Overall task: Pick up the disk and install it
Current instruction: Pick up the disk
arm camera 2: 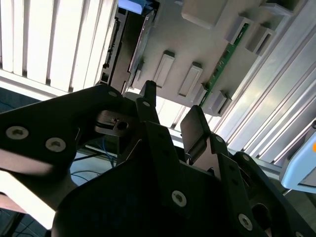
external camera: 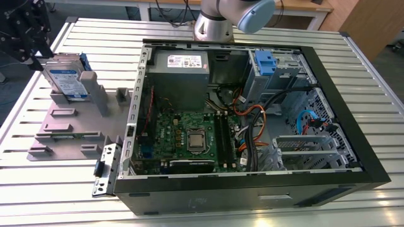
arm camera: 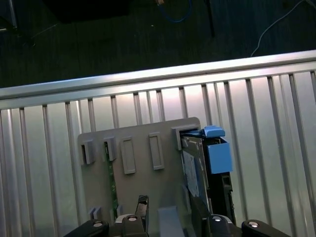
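Disk (external camera: 65, 80) upright in grey holder (external camera: 71, 128), gripper (arm camera 2: 172, 106) released, empty, near it

The end effector (arm camera 2: 171, 106), jaws apart, hangs over a grey slotted plate (arm camera 2: 207, 44) on the table (arm camera 2: 54, 44).

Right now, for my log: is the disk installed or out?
Out: the disk stands upright on the grey fixture beside the case.
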You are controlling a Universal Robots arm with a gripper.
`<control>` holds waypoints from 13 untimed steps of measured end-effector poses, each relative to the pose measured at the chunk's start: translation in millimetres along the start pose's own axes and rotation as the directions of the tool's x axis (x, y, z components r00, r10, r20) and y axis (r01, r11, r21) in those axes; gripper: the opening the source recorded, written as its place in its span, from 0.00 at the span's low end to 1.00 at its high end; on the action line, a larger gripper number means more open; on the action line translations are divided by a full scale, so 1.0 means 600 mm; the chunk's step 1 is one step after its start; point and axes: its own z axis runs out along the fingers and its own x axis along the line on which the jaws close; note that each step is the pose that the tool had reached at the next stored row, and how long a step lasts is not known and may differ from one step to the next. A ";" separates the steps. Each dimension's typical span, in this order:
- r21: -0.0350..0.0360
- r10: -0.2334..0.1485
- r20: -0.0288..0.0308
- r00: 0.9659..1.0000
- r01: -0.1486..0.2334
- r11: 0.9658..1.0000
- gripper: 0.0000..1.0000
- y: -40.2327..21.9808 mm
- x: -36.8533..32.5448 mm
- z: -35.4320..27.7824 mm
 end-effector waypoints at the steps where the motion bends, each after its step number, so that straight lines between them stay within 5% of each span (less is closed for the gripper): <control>1: 0.000 0.000 0.000 1.000 0.000 1.000 0.47 0.000 -0.001 0.000; 13: 0.000 -0.003 0.000 1.000 0.003 1.000 0.47 0.001 -0.010 0.006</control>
